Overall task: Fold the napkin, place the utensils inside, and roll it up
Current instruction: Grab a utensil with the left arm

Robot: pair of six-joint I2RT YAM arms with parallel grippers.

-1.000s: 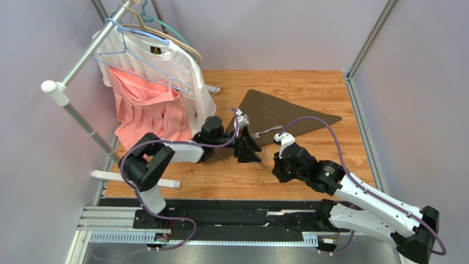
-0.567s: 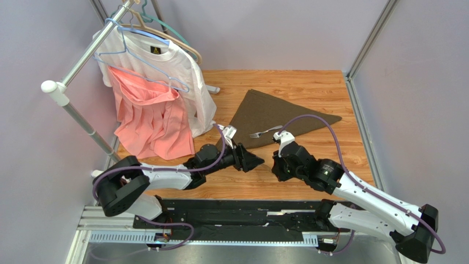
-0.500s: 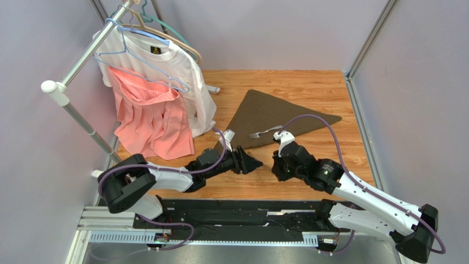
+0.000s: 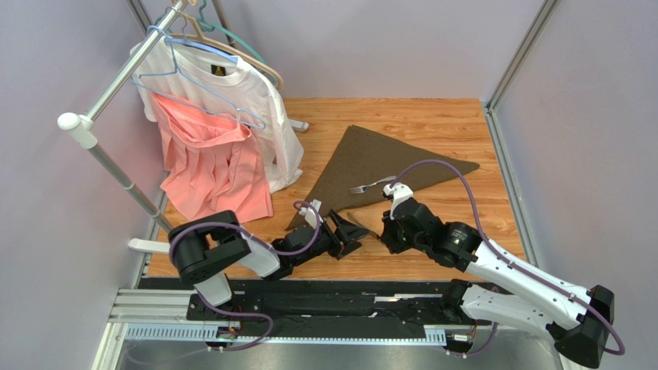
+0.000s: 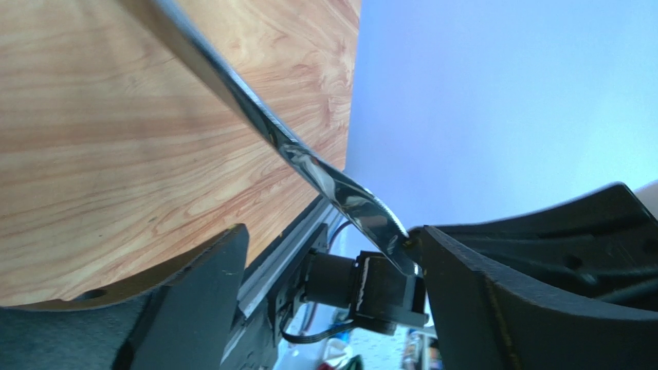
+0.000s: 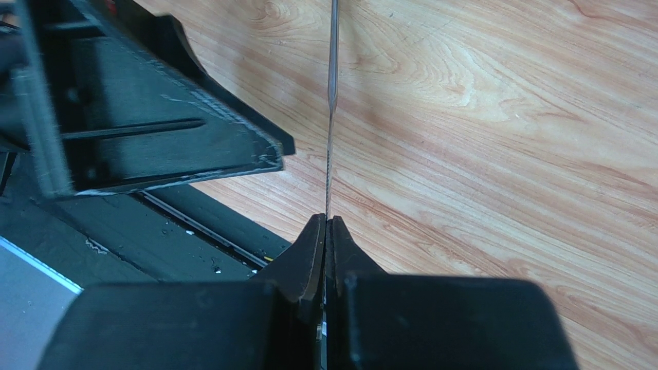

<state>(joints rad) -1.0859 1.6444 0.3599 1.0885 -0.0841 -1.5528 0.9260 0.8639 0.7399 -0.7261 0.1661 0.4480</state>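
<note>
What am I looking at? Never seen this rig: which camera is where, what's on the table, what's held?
Two robot arms bolted at the table's near edge, each ending in a two-finger gripper. One picture comes from a fixed camera above and behind them; the other two from a camera on each wrist. On the wooden table lies a dark olive-brown napkin folded into a triangle, a silver metal fork on it. A rack holds a white T-shirt and a pink garment. The right gripper is shut on a slim silver table knife. The left gripper is open, the knife just beyond its fingertips.
</note>
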